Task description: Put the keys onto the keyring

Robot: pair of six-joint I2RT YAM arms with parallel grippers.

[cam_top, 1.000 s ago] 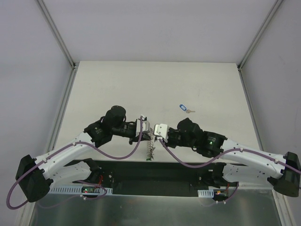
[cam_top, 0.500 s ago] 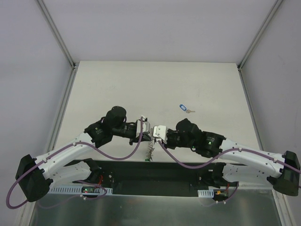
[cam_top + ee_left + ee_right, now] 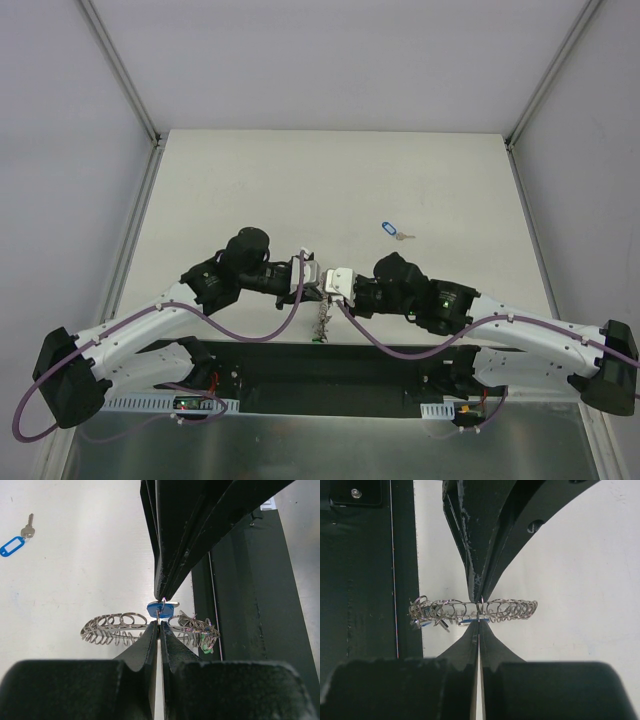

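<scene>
My left arm (image 3: pixel 140 320) and right arm (image 3: pixel 520 330) meet in the middle.
My left fingers (image 3: pixel 142 650) and right fingers (image 3: pixel 467 647) are pinched shut, tip facing tip.

**Three Cameras, One Meeting Point**

A fixed camera sat high above and behind the arm bases (image 3: pixel 200 372). It looked down from far off on the whole pale rectangular table (image 3: pixel 250 180), with the bases at 6 o'clock of its frame.

The left wrist camera rode close behind the left gripper (image 3: pixel 159 626) and faced 3 o'clock across the table. Its own dark fingers filled the frame's 6 o'clock edge. The right wrist camera sat just as near behind the right gripper (image 3: pixel 479 623) and faced 9 o'clock.

The two wrist views looked at each other's fingertips and shared the large silvery coiled metal keyring (image 3: pixel 507 609). The overhead and left wrist views shared a small silver key with a blue plastic tag (image 3: pixel 11 546), at 10 o'clock in the latter.
</scene>
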